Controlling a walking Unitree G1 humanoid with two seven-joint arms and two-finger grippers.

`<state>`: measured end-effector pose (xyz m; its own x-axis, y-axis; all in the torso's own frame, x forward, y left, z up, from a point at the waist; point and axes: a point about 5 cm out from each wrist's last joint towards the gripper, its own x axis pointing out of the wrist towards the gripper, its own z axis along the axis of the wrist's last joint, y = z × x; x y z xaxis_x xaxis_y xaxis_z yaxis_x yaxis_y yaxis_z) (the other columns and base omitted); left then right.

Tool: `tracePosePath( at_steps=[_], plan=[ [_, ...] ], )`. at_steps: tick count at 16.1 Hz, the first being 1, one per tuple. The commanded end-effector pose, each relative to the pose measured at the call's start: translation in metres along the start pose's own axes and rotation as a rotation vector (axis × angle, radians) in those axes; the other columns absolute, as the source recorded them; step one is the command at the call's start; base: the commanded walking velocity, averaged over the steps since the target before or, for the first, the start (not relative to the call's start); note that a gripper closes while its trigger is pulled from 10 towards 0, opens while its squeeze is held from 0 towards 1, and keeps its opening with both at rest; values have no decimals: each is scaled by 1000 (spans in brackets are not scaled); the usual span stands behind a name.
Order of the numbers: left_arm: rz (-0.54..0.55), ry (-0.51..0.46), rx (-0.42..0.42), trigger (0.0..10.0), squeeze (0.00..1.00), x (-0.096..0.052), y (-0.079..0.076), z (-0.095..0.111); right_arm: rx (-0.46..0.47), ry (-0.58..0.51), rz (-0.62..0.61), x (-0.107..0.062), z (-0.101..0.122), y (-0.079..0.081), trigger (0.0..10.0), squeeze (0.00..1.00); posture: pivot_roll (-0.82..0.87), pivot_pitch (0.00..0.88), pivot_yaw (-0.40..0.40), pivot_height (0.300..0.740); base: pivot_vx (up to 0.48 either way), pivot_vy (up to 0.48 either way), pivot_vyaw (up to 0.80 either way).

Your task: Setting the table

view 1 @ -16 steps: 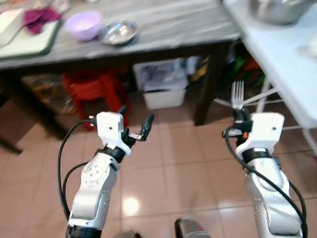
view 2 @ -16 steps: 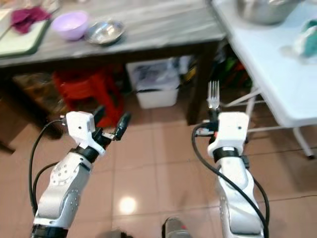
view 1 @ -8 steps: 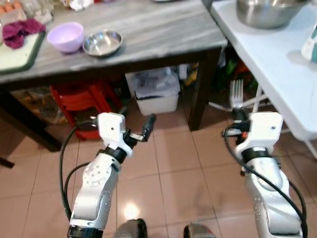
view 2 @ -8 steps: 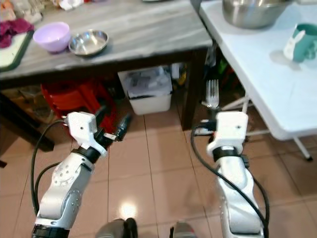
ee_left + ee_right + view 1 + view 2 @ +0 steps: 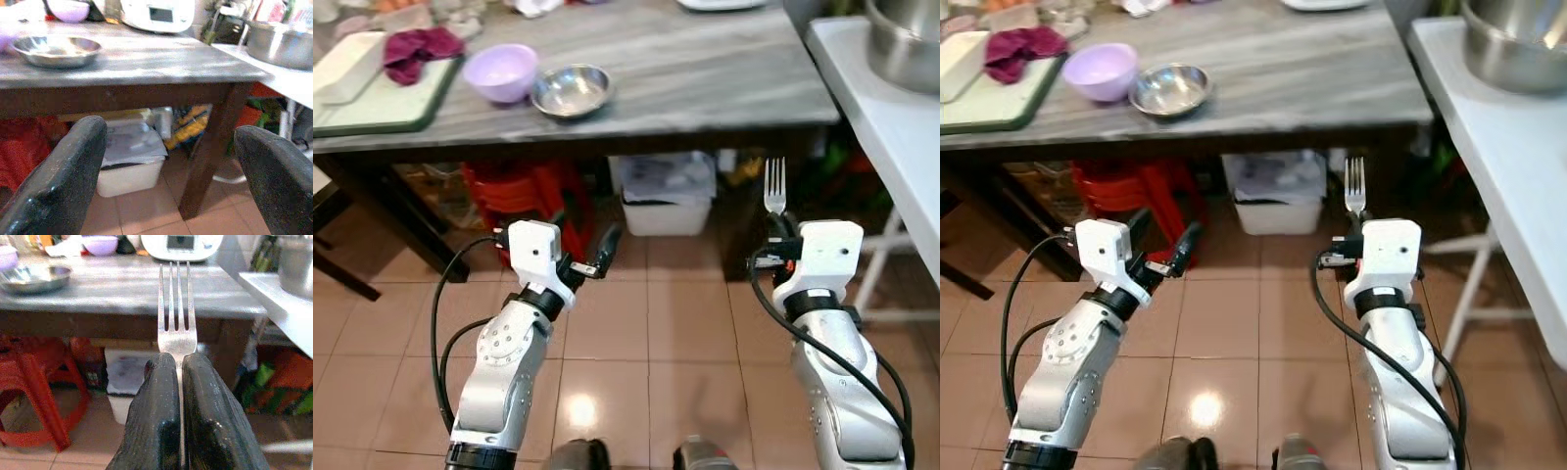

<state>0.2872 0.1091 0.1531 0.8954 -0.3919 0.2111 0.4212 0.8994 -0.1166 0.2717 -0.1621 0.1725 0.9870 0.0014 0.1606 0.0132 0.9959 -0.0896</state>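
Observation:
My right gripper is shut on a metal fork that points forward, about level, with its tines ahead; the wrist view shows the fork clamped between the black fingers. My left gripper is held open at the same height above the floor, with nothing between its fingers. Both are in front of a grey marble-topped table that carries a steel bowl and a purple bowl. The steel bowl also sits on the tabletop in the left wrist view.
A green tray with a dark red cloth lies at the table's left end. Under the table are a red stool and a white bin. A white table with a steel pot stands to the right. Tiled floor lies below.
The camera has moved, shifting the tables in view: the white table now sits farther right and the grey table fills more of the top. Both arms keep their pose, fork still held.

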Motion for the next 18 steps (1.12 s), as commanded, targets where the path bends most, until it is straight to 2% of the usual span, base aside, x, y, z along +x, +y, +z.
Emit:
tracePosePath(
  at_steps=[1, 18],
  plan=[
    [26, 13, 12, 10000, 0, -6, 9, 0, 20, -21, 15, -1, 4, 7, 10000, 0, -169, 226, 66, 740, 319, 0, 0],
    [10, 12, 2, 10000, 0, -4, 5, -1, 45, -14, 1, 2, 3, 5, 10000, 0, -171, 226, 64, 740, 330, 0, 0]
  ],
)
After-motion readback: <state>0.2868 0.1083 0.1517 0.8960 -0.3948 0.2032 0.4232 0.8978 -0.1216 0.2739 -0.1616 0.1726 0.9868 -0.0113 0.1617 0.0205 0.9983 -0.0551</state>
